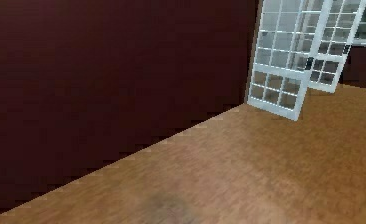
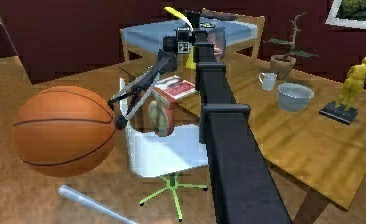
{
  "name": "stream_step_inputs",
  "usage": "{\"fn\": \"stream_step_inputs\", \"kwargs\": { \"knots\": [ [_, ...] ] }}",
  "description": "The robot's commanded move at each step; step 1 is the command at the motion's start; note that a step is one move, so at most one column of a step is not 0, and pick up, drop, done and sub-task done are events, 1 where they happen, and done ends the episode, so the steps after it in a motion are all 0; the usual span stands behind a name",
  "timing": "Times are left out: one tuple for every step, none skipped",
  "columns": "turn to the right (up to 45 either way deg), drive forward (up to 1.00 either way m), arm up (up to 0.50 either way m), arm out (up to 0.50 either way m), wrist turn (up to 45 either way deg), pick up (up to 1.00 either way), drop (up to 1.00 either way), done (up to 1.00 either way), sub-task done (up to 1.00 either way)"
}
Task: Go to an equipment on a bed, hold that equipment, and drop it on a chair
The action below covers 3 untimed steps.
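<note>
**Basketball at the fingers, beside the white chair**

The gripper point(image 2: 119, 110) holds the basketball point(image 2: 63, 130), which hangs at the fingers' end clear of the floor, just left of the white chair point(image 2: 166, 150). A brown rounded thing point(image 2: 157, 117) on the seat is hard to make out. The arm point(image 2: 226, 130) hides the chair's right side and part of the bed point(image 2: 151, 40) behind. A bat point(image 2: 96, 205) lies on the floor below the ball. The wooden table point(image 2: 311, 130) stands close on the right, cut off at the picture's edge. In the forward view a dark red wall point(image 1: 111, 80) closes the left. Bare wooden floor point(image 1: 261, 160) runs to white paned doors point(image 1: 291, 60), which are cut off at the top.
</note>
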Motion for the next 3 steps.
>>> {"fn": "stream_step_inputs", "kwargs": {
  "knots": [
    [0.0, 0.00, 0.00, 0.00, 45.0, 0.00, 0.00, 0.00, 0.00],
    [0.0, 0.00, 0.00, 0.00, 45.0, 0.00, 0.00, 0.00, 0.00],
    [0.0, 0.00, 0.00, 0.00, 39.0, 0.00, 0.00, 0.00, 0.00]
  ]
}}
